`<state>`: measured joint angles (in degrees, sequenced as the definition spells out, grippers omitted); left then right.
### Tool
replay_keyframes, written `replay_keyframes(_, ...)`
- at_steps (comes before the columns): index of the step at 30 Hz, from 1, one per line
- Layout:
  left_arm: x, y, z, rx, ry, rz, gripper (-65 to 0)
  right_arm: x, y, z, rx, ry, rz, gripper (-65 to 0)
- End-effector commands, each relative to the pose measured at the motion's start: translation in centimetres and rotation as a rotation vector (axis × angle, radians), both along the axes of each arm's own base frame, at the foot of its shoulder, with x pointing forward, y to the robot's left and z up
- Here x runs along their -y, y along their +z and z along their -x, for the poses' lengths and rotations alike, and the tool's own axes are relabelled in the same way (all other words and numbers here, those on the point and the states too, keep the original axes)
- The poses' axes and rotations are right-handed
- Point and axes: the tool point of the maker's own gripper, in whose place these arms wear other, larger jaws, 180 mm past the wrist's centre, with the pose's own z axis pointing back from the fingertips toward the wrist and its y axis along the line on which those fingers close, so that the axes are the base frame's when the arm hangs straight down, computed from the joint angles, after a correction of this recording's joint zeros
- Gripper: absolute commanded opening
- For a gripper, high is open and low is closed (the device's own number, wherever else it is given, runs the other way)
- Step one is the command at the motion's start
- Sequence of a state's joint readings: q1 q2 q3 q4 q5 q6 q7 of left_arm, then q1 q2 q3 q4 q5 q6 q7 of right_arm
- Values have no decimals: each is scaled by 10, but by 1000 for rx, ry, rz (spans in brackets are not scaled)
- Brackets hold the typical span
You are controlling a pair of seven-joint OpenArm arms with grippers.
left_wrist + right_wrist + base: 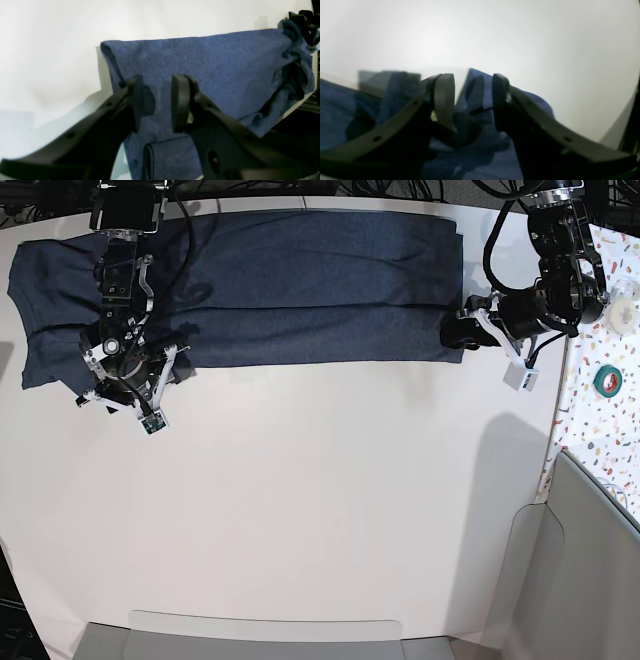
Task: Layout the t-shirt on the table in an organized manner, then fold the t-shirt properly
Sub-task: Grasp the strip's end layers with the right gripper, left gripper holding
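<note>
Your t-shirt (300, 285) lies folded lengthwise along the bench's (320, 510) far edge. Both end effectors, left (157, 100) and right (473, 100), stand open, gripping nothing; closing shallow, you'd likely catch one layer and skew the fold.

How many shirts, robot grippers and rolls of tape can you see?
T-shirt: 1
Grippers: 2, the left gripper and the right gripper
Green tape roll: 1
White tape roll: 1
Total: 5
</note>
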<state>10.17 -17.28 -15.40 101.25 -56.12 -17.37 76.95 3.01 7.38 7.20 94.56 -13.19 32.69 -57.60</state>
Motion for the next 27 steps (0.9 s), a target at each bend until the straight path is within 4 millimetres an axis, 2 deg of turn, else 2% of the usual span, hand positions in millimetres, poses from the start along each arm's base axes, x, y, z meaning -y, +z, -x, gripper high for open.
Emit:
replay_keyframes(1,-2,9,-6,33,2,5,-467,-1,14,-10,52,5,0,-405)
replay_keyframes(7,-2,9,-6,34,3,5,-467,-4,11,-9,46,4,-7,-405)
replay_keyframes(17,-1,9,-6,33,0,5,-467,16,15,-9,46,-8,41,-405)
replay_keyframes(21,-1,9,-6,34,1,5,-467,22,2,-6,3,-17,38,-405)
replay_keyframes(27,-1,9,-6,33,0,5,-467,19,-21,-7,-23,-4,-5,-406)
